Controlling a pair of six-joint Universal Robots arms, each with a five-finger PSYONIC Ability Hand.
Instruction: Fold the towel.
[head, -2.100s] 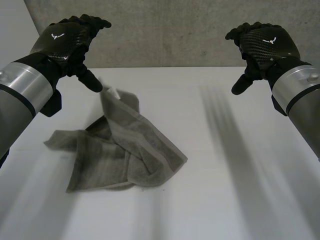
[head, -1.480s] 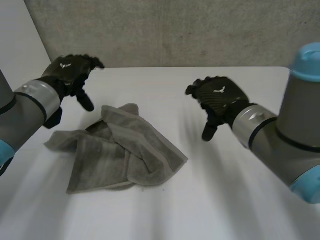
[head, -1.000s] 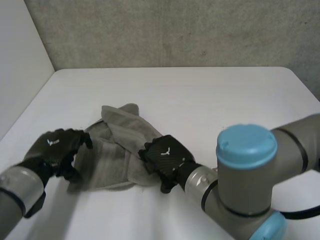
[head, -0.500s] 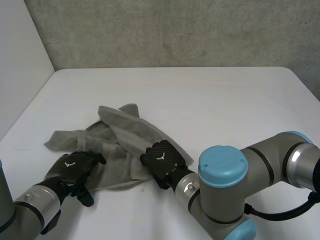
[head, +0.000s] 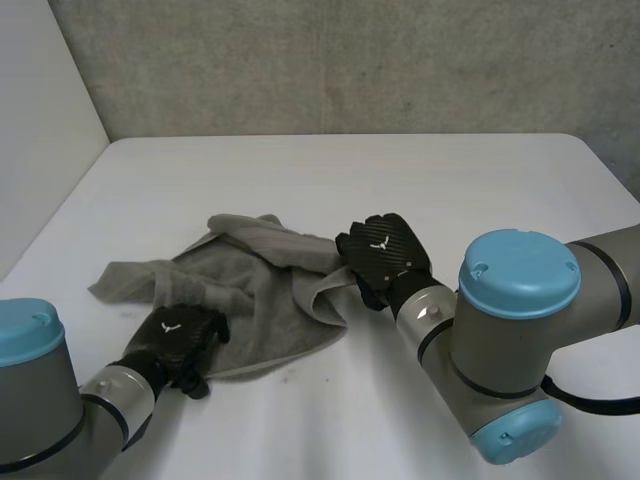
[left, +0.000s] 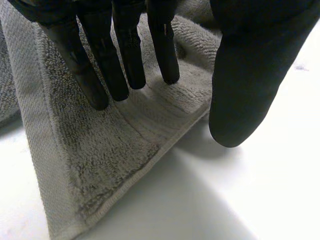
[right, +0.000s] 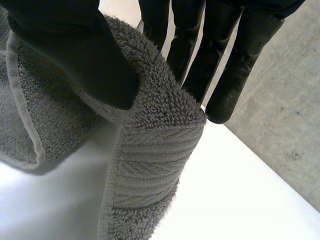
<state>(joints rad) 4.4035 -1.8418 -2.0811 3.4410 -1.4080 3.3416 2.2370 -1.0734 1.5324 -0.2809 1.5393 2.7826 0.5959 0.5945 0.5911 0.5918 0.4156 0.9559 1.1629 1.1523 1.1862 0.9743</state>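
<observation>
The right hand (head: 385, 250) has just pinched and raised the towel's (head: 262, 300) edge while the left hand's (head: 178, 338) straight fingers pin a corner, so spreading can begin.

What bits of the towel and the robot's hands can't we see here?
Head view: the towel corner beneath the left hand, covered by that hand.
Head view: fingertips of the right hand, hidden by its own back and the raised fold.
Head view: the towel's lower layers, buried under its top folds.
Right wrist view: where the fingers touch the towel, hidden behind the fold.
</observation>
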